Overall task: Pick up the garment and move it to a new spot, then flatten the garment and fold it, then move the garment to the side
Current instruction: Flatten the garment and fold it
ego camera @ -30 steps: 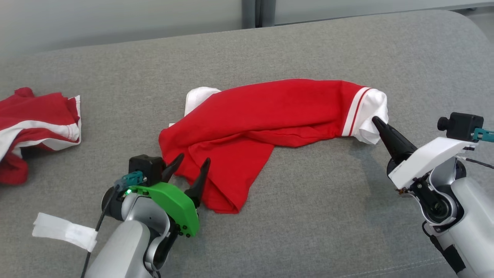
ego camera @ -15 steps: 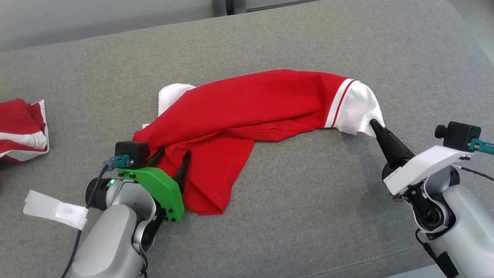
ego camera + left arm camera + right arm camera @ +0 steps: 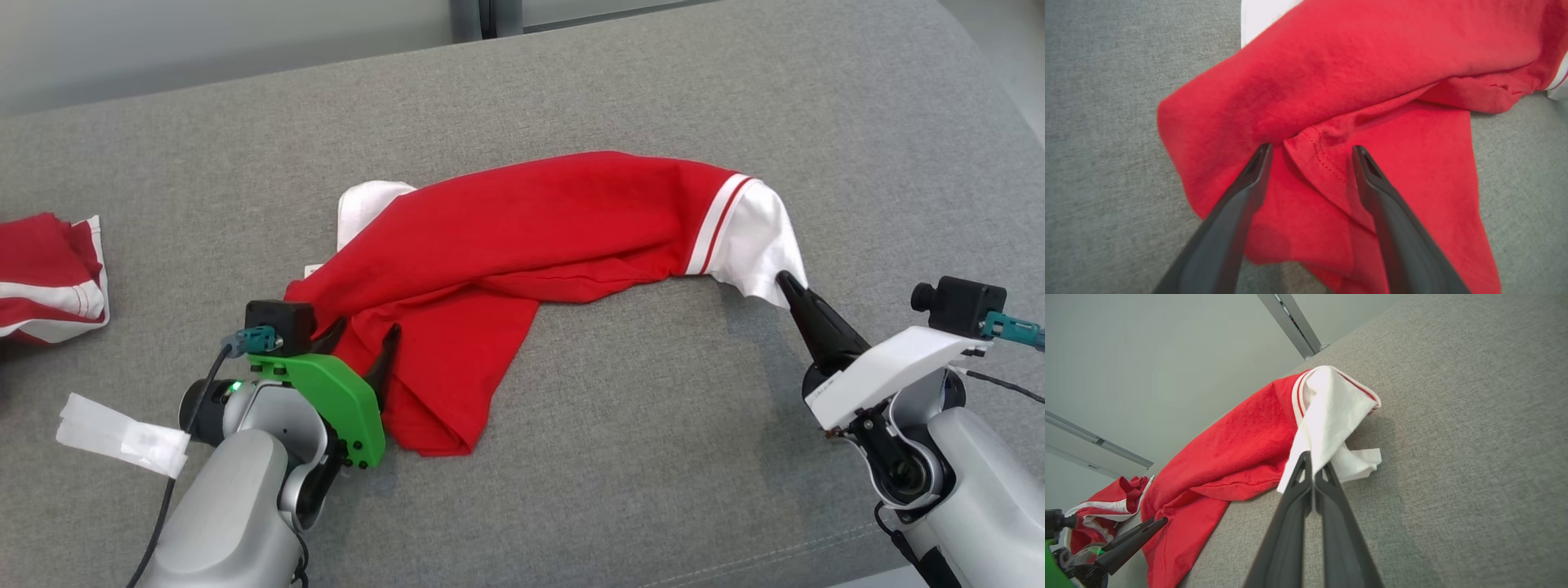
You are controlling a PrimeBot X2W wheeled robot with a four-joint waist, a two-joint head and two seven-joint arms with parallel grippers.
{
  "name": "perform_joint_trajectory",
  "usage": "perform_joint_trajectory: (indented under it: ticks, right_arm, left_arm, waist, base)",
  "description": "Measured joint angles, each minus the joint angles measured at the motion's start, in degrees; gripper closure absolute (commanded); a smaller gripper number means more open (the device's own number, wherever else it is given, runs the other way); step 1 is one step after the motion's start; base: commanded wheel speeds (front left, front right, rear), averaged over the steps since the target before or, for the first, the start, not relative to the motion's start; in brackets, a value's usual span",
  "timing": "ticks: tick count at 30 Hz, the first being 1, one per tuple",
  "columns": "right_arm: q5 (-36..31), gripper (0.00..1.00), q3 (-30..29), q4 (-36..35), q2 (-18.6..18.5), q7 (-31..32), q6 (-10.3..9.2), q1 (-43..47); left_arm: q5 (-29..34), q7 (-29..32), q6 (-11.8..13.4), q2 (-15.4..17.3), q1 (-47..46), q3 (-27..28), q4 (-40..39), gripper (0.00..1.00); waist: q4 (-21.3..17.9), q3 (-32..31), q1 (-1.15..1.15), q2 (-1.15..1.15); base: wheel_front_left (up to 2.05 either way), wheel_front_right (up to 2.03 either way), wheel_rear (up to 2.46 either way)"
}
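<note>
lately the head camera has swung, so the whole scene sits differently than a second ago; that shift belongs to the camera, not the cloth. measured against the red cotton garment with white, red-striped sleeve ends (image 3: pixel 522 220) itself, two things have changed. the left gripper (image 3: pixel 366 328), which stood at the garment's lower left edge, has pushed in over the red cloth and has barely moved in the last half second. the right gripper (image 3: pixel 785 282) has drawn the white sleeve (image 3: pixel 751 237) out toward the lower right, so a bunched end is now a stretched point. i judge this to be the flattening step: one end is anchored and pulled, the other is about to be taken.

the garment lies rumpled across the middle of the grey fabric cushion (image 3: pixel 653 425), with a lower flap folded toward the left arm. it is well apart from the other crumpled red-and-white cloth (image 3: pixel 49 273) at the left edge.

the left gripper's fingers are spread wide and hold nothing. in the left wrist view they straddle a stitched hem corner (image 3: pixel 1312 151), tips down at the cloth, though i cannot tell whether they press it. the right gripper's fingers are pressed together, pinching the white sleeve's edge, which rises from between the tips in the right wrist view.
</note>
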Motion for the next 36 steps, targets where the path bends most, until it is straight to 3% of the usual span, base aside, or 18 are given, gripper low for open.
perform_joint_trajectory:
  ticks: [4,6,9,10,14,20,24,25,27,36]
  right_arm:
    - [-0.03,1.0,0.11,0.27,-0.03,-0.07,0.01,-0.01]
    - [-0.14,1.0,0.14,0.46,-0.08,-0.08,0.01,-0.01]
    - [-0.37,1.0,0.21,0.71,-0.11,-0.24,0.09,-0.01]
    - [-0.37,1.0,0.21,0.79,-0.12,-0.24,0.09,-0.01]
    - [-0.37,1.0,0.25,1.01,-0.11,-0.33,0.1,-0.01]
    - [-0.37,1.0,0.3,1.37,-0.12,-0.57,0.45,0.0]
    - [-0.37,1.0,0.4,1.56,-0.12,-0.57,0.45,0.0]
    - [-0.37,1.0,0.43,1.58,-0.12,-0.57,0.45,0.0]
    - [-0.37,1.0,0.45,1.65,-0.13,-0.79,0.46,-0.01]
    - [-0.45,1.0,0.19,0.98,-0.64,-1.49,0.63,-0.5]
  left_arm:
    - [-0.03,-0.6,-0.24,-0.37,-0.93,0.01,0.67,0.0]
    - [-0.13,-1.0,-0.52,-0.83,-1.27,0.0,1.14,0.05]
    - [-0.16,-1.49,-0.73,-1.13,-1.76,-0.2,2.04,0.27]
    - [-0.16,-1.49,-0.76,-1.13,-1.81,-0.27,2.27,0.48]
    - [-0.18,-1.62,-1.02,-1.16,-1.86,-0.45,2.96,0.51]
    - [-0.18,-2.07,-1.19,-1.2,-2.05,-0.59,4.57,0.46]
    - [-0.16,-2.19,-1.25,-1.2,-2.4,-1.03,5.97,0.71]
    - [-0.16,-2.2,-1.25,-1.2,-2.49,-1.12,6.12,0.91]
    - [-0.16,-2.69,-1.26,-1.23,-2.84,-1.22,6.31,1.0]
    - [-1.91,-4.45,-2.27,-1.48,-3.57,-0.19,5.1,1.0]
  waist:
    - [-0.13,-0.1,0.0,0.0]
    - [-0.22,-0.14,0.0,0.0]
    - [-0.35,-0.21,0.0,0.0]
    - [-0.39,-0.24,0.0,0.0]
    - [-0.46,-0.31,0.0,0.0]
    - [-0.4,-0.48,0.0,0.0]
    - [-0.29,-0.56,0.0,0.0]
    - [-0.26,-0.57,0.0,0.0]
    - [-0.2,-0.61,0.0,0.0]
    - [0.14,-1.77,0.0,0.0]
  base:
    - [0.0,0.0,0.0]
    - [0.0,0.0,0.0]
    - [0.0,0.0,0.0]
    - [0.0,0.0,0.0]
    - [0.0,0.0,0.0]
    - [0.0,0.0,0.0]
    - [0.0,0.0,0.0]
    - [0.0,0.0,0.0]
    - [0.0,0.0,0.0]
    - [0.0,0.0,0.0]
